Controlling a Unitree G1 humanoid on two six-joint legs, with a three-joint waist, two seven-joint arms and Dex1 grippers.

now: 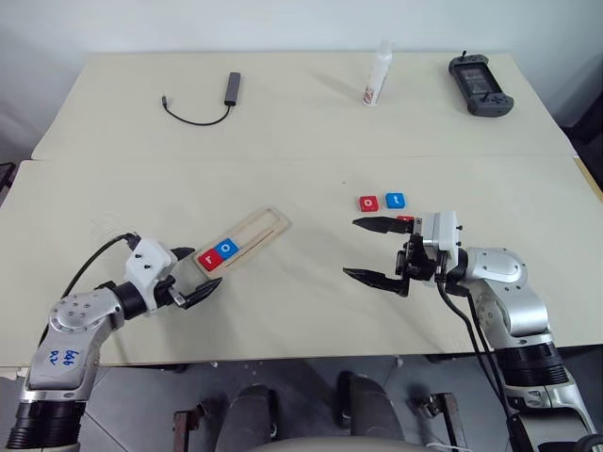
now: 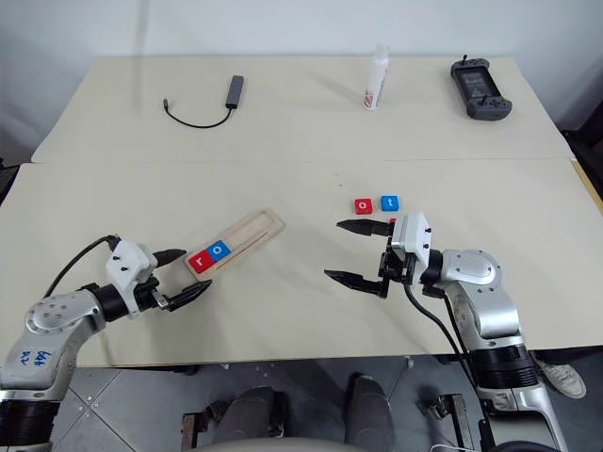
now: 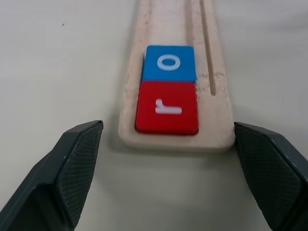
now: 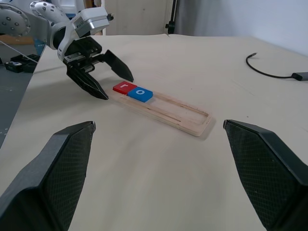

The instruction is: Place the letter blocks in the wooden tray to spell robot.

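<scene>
red tile (image 3: 167, 107): r | blue tile (image 3: 169, 63): o | blue tile (image 1: 396, 200): probably t

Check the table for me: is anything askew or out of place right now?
The wooden tray lies at a slant across the table rather than square to its edge. The red r and blue o sit neatly at its near end. A red o and blue t wait loose on the table. Nothing looks spilled or damaged.

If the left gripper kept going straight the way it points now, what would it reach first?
Probably the near end of the wooden tray, which lies between the open fingers of the left gripper, with the red r block just behind.
</scene>
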